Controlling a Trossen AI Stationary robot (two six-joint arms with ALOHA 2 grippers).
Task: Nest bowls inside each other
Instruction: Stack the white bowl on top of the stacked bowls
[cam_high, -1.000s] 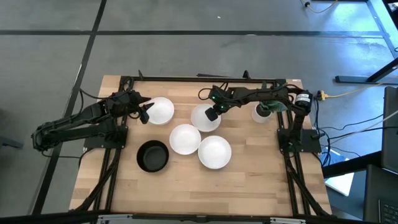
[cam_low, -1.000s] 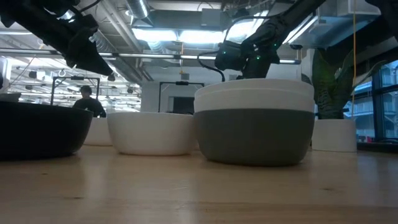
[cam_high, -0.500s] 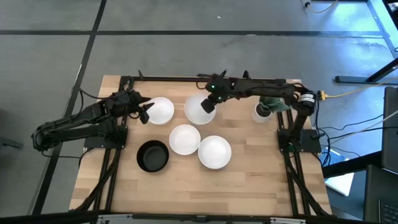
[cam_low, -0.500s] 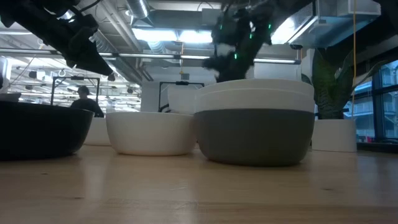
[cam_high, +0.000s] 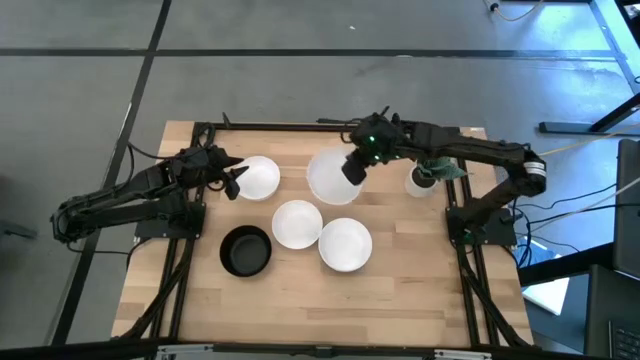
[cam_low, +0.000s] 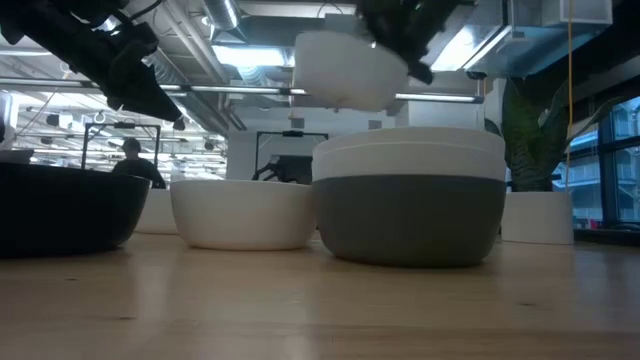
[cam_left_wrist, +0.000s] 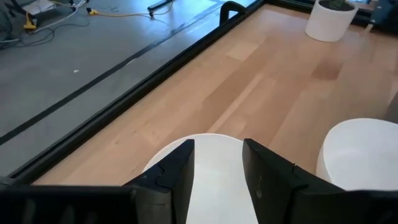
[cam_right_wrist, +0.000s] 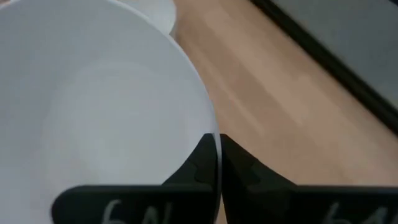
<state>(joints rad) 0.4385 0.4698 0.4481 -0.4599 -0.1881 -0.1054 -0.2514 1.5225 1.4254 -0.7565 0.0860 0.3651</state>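
We see the right arm stretched across the back of the wooden table (cam_high: 400, 290), reaching from its base on the right side toward the middle. Its gripper (cam_high: 353, 170) pinches the rim of a white bowl (cam_high: 333, 176), one finger inside the wall and one outside, as the right wrist view shows clearly. In the low view that held bowl (cam_low: 345, 70) hangs in the air, tilted slightly, well above the other bowls and clear of the tabletop.

The left arm lies low along the left side of the table, bent at the elbow, with its gripper (cam_high: 232, 180) pointing at the edge of another white bowl (cam_high: 258, 177) near the back left. From the left wrist view we see its fingers (cam_left_wrist: 177, 180) spread apart with nothing between them, hovering over that bowl's rim.

Near the centre sits a third white bowl (cam_high: 297, 224), and just beside it, to the front right, a white stack (cam_high: 345, 245); the low view shows this as white bowls nested in a dark grey bowl (cam_low: 408, 215). A black bowl (cam_high: 246, 250) stands alone at the front left. A small white pot with a green plant (cam_high: 424, 180) stands at the back right, beneath the right arm.
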